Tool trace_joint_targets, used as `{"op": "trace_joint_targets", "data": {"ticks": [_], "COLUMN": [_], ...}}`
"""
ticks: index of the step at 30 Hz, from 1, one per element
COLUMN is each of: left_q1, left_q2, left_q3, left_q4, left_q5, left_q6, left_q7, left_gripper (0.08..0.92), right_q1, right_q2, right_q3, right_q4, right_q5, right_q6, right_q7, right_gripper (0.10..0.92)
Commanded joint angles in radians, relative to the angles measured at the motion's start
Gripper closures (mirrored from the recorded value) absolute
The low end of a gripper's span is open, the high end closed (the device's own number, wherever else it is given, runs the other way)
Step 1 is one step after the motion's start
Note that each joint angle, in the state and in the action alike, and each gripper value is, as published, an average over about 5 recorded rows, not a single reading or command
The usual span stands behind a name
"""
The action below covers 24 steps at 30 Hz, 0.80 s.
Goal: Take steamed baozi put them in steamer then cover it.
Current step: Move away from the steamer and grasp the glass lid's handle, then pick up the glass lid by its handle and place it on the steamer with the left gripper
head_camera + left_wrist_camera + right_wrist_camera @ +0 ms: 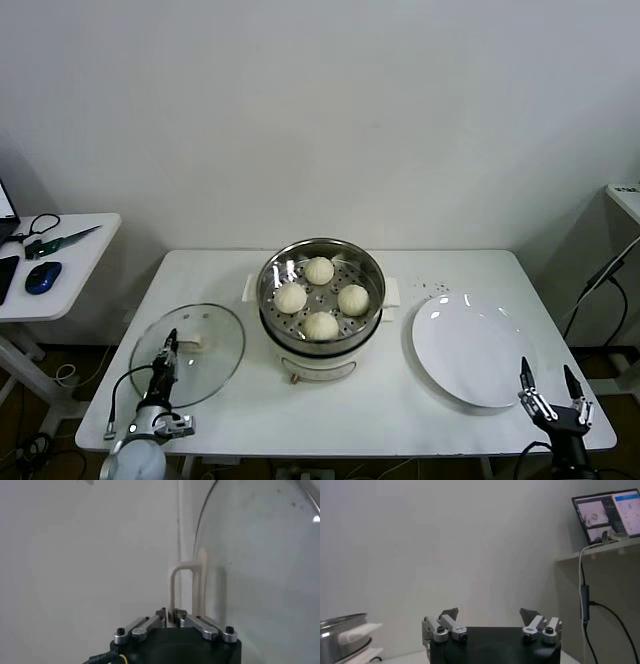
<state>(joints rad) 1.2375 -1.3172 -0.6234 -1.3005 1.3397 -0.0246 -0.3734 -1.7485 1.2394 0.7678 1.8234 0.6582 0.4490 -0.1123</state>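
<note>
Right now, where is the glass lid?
In the head view the lid lies flat on the table's left side, beside the steamer, the left gripper at its handle.

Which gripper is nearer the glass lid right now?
Left. The left gripper is over the glass lid, closed on its white handle. The right gripper waits open beyond the white plate, across the table.

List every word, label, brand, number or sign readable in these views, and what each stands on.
None can be read.
Round steel steamer on its cream-white base: a small mark on the front, too small to read.
Laptop screen on the shelf: windows with text, too blurred to read.
</note>
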Motion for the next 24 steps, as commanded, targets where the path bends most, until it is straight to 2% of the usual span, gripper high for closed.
{"op": "trace_joint_targets", "data": {"ticks": [1,7,13,19,24], "left_q1": [-0.015,-0.002,0.041,0.052,0.015], "left_q2": [0.003,0.003,0.055,0.167,0.303], "left_q3": [0.001,0.0,0.007,0.006,0.004], "left_q4": [0.022,-0.035,-0.261,-0.48,-0.593], "left_q5": [0.0,-0.056,-0.21,-0.318,-0.336], "left_q6": [-0.001,-0.008,0.047,0.167,0.307], "left_q7": [-0.01,0.007,0.128,0.279,0.411], "left_gripper": [0.834,0.86,0.86,0.86,0.86], "right_q1": [0.001,0.003,0.008,0.014,0.023], "right_q2": [0.003,-0.002,0.0,-0.01,-0.009], "right_q3": [0.002,0.004,0.002,-0.001,-0.015], "right_q4": [0.009,0.011,0.007,-0.009,-0.014], "right_q5": [0.003,0.001,-0.026,-0.047,-0.052], "right_q6": [-0.001,0.0,0.004,0.031,0.036], "right_q7": [0.003,0.008,0.026,0.022,0.02], "right_gripper": [0.203,0.203,0.203,0.203,0.203]}}
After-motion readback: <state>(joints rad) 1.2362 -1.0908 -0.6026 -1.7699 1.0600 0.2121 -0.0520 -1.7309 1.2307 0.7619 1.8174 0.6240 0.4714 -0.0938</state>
